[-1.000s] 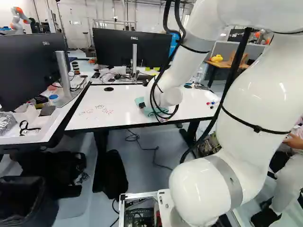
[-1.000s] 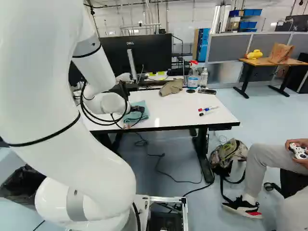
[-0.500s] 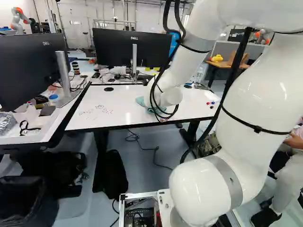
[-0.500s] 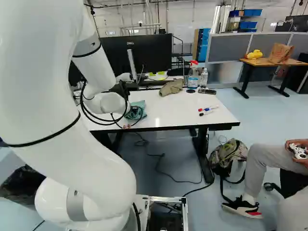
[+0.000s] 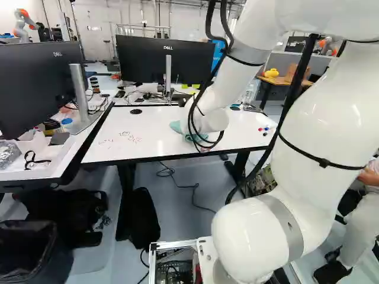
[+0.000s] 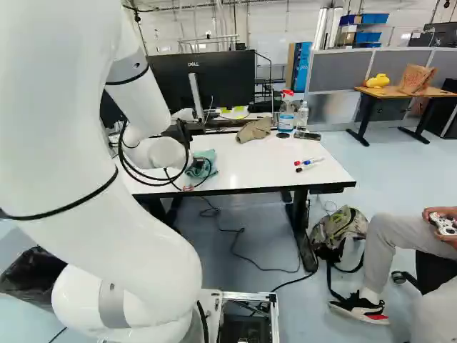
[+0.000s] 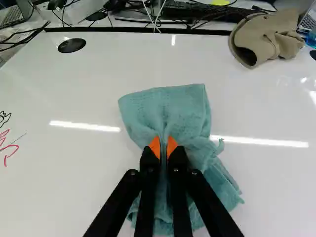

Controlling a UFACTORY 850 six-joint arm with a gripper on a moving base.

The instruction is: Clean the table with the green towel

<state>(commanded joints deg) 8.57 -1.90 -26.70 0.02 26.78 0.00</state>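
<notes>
Green towel: bunched on the tabletop (image 5: 155, 127), near its front edge. With 12 o'clock straight ahead of the jaws (image 6: 198, 163), the green towel (image 7: 170, 111) has its long axis running roughly from 11 to 5. The broad, flatter end points to 12; the middle is gathered; one loose, ragged corner fans out toward 4, and another part trails to 6, beneath the jaws.

Jaws: drawn close together, orange pads (image 7: 155, 147) pinching a fold of the towel between them.

Spray bottle: at 2 o'clock from the towel, upright, with a red and white head; blue shows low in the spray bottle (image 6: 286, 118).

Clear bottle: just beside the spray bottle, on its far side from the towel; what the clear bottle (image 6: 303, 116) holds, I cannot tell.

Bin: at 8 o'clock in the left base view, the bin (image 5: 35, 254) has a black liner; its contents are too dark to tell.

Backpack: at 4 o'clock in the right base view, on the floor; contents of the backpack (image 6: 339, 229) hidden.

Scribbles: red and black scribbles (image 7: 7, 143) at 9 o'clock from the jaws.

Cap: a crumpled tan cap (image 7: 269, 39) between 1 and 2 o'clock.

Markers: markers (image 6: 308, 163) at 3 o'clock from the towel.
</notes>
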